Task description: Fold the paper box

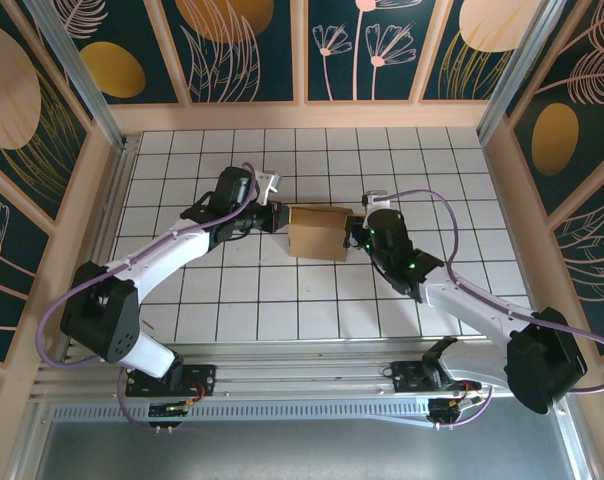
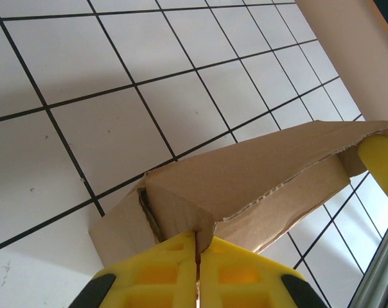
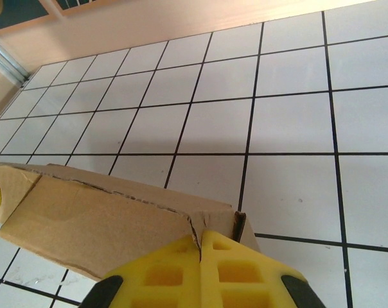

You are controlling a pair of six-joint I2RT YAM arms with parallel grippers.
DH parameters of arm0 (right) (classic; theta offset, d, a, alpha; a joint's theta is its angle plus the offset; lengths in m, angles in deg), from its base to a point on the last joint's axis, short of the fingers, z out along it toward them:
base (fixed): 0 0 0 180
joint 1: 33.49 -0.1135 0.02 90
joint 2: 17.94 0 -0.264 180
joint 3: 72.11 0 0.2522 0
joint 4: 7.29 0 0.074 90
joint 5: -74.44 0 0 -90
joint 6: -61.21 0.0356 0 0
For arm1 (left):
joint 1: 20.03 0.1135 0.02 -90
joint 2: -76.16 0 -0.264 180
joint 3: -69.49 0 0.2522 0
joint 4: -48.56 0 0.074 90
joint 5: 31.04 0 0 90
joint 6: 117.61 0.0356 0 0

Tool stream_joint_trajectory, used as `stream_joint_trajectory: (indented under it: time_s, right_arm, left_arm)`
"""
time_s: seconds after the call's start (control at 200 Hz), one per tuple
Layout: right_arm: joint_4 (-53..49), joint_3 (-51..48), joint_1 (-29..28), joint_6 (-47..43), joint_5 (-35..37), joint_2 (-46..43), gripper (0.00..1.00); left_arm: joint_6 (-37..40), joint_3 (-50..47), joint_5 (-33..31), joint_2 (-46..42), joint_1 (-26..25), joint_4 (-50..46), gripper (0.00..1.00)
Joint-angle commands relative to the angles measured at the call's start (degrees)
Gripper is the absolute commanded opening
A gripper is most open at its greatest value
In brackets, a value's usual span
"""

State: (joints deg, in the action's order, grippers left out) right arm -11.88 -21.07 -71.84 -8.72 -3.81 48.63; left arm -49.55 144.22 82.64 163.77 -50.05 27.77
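Yellow pads of the left claw [image 2: 196,247] were pressed together on a thin corner of the plain brown cardboard paper box [image 2: 245,179]. At its opposite end the right claw [image 3: 200,240] was clamped the same way on another corner, so the partly folded piece was strung between the two over the middle of the bench. The chief risk, to my judgement, lay in those narrow bites. Each claw held only a sliver of board beside a ragged crease, and if the arms pulled apart or twisted out of step, a corner might rip along that crease or slip free of the pads. If instead they pushed towards one another, the long panel could buckle the wrong way and a flap could spring open. A lost grip on one side would leave the box dangling from the other claw, awkward to retake. Whether its lower edge touched the surface I could not tell. Beneath and beyond it, the white tiled bench [image 1: 282,300] with its black grid lines looked smooth and hard, likely offering little friction to brace a fold against. Farther off, a pale peach wooden frame [image 1: 302,115] bordered the tiles. Behind it rose dark teal wall panels [image 1: 382,70] painted with gold discs and pink-outlined leaves and flowers.
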Motion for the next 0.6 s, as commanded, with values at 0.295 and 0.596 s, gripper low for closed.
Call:
stream_joint_trajectory:
  time_s: [0.295,0.596]
  right_arm:
    - [-5.07,-2.15,-3.57,-1.2,-1.32,0.7,0.0]
    - [-4.61,-3.03,-3.74,-4.02,-0.97,-0.32,0.05]
  left_arm:
    - [-0.36,-3.49,2.24,-0.74,-2.22,-5.48,0.26]
    - [-0.6,-4.51,6.52,-10.02,-2.24,-2.97,0.72]
